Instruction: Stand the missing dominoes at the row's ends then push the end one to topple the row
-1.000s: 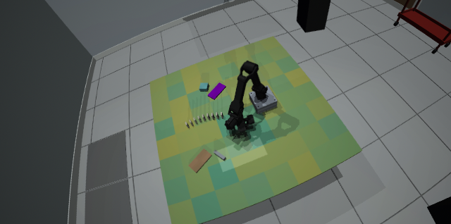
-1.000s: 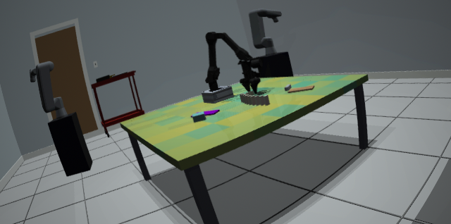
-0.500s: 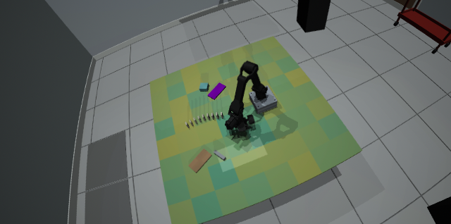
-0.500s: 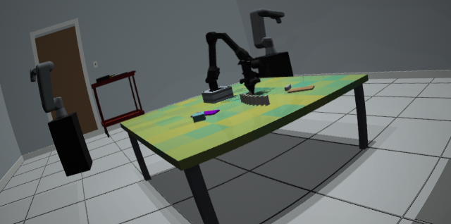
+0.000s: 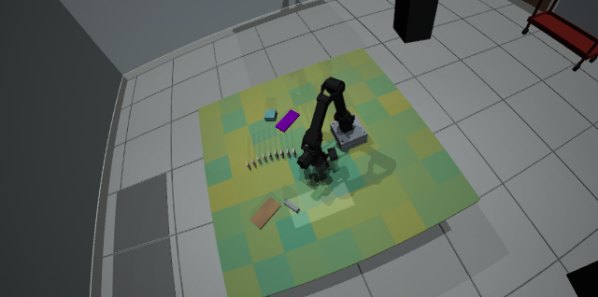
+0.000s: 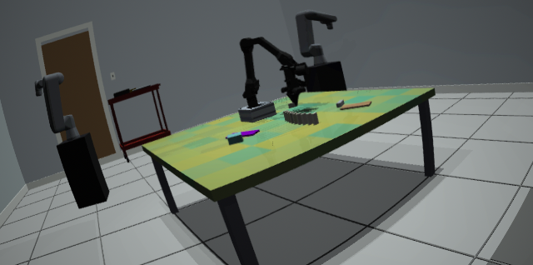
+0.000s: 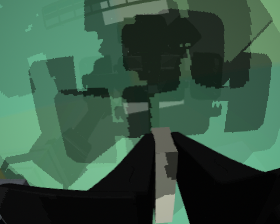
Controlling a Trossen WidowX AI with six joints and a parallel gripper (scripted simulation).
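A row of several grey dominoes stands upright on the table. My gripper is shut on a grey domino, which sits lengthwise between the fingertips in the wrist view. The gripper is low over the table, beyond the row's end nearest the robot base. In the top view the arm hides the fingertips and the held domino. Whether that domino touches the table I cannot tell. A loose grey block lies flat, away from the row.
A brown flat block lies beside the loose grey block. A purple flat block and a teal block lie on the row's other side. The robot base stands near the gripper.
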